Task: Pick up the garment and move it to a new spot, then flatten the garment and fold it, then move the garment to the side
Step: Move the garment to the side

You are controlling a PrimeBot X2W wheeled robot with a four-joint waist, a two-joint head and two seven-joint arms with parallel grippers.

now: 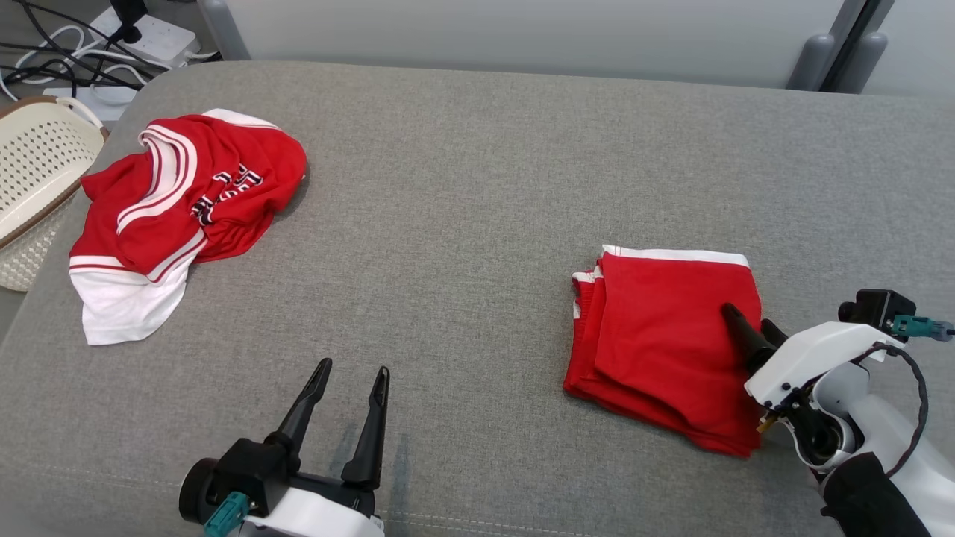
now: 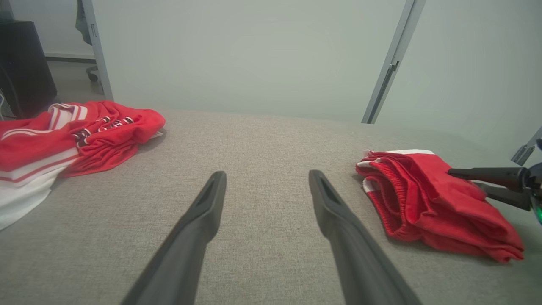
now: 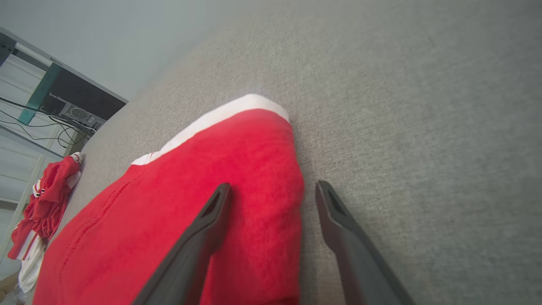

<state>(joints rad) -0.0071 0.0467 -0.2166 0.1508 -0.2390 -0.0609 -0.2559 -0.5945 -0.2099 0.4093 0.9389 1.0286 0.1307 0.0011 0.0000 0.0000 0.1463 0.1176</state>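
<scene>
A folded red garment with a white hem lies on the right of the grey padded table. My right gripper is open at its right edge. In the right wrist view one finger lies over the red cloth and the other is over bare grey surface beside it, with nothing pinched. My left gripper stands open over bare table near the front edge, well left of the folded garment. The left wrist view also shows the right gripper at that garment's right side.
A crumpled red and white jersey lies at the table's far left. A cream perforated basket stands off the left edge, with a power strip and cables behind it. A pale wall panel runs along the back.
</scene>
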